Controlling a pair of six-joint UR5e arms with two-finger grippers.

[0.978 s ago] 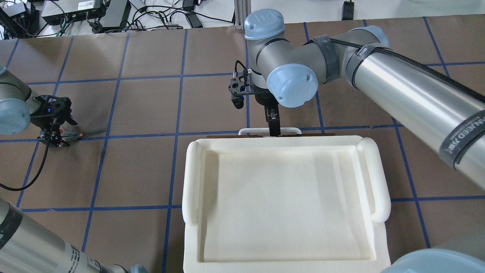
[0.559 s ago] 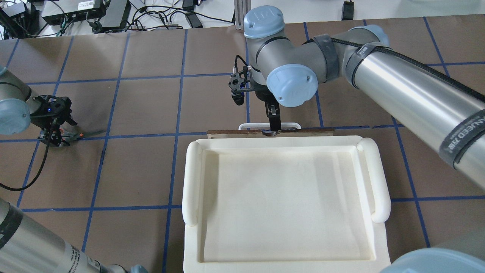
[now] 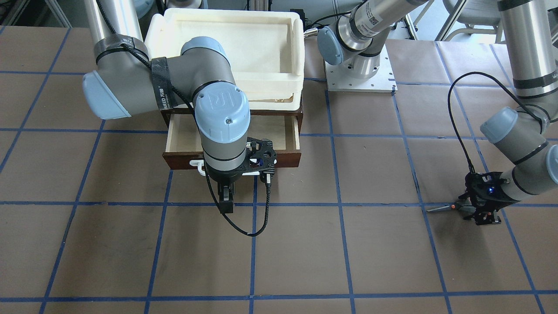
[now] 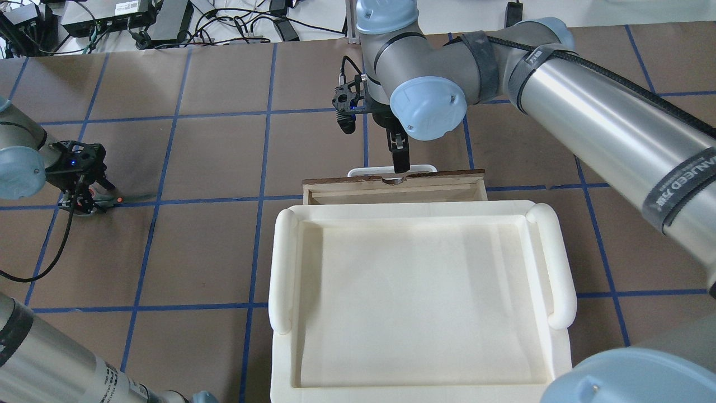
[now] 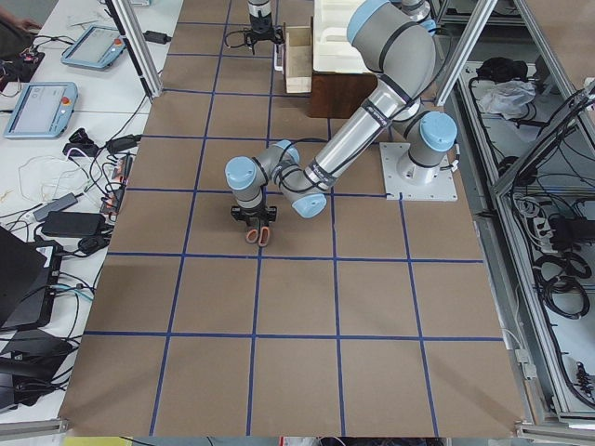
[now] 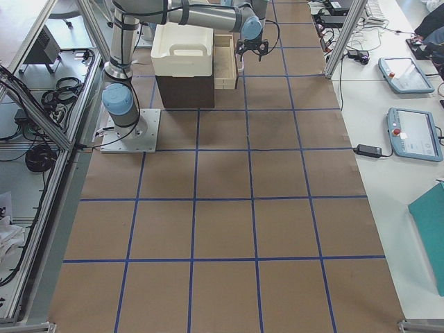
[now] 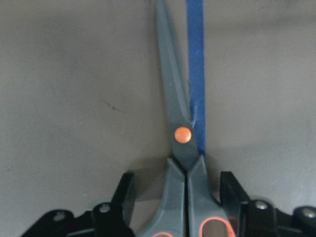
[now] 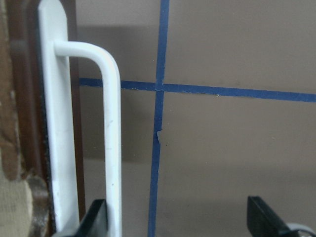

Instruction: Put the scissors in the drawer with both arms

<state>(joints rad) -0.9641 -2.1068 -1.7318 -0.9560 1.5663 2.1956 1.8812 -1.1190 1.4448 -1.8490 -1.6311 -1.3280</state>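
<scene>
The scissors (image 7: pixel 180 113) lie flat on the table at the left of the overhead view (image 4: pixel 120 198), blades pointing away from my left gripper (image 4: pixel 84 196). My left gripper (image 7: pixel 180 197) is closing on the grey handles, one finger on each side. The dark brown drawer (image 4: pixel 391 193) is pulled partly out from under the cream tray, and its pale interior (image 3: pixel 270 133) shows. My right gripper (image 4: pixel 398 162) is open. In the right wrist view one of its fingers (image 8: pixel 98 219) sits behind the white bar handle (image 8: pixel 112 138).
A large cream-white tray (image 4: pixel 285 263) sits on top of the dark cabinet that holds the drawer. The table is brown with blue tape lines. The right arm's elbow (image 3: pixel 130 83) hangs over the drawer's one side. Cables and electronics lie beyond the far edge.
My right gripper has moved away from the cabinet with the handle, and the drawer has slid from shut to partly open. My left gripper has stayed at the scissors.
</scene>
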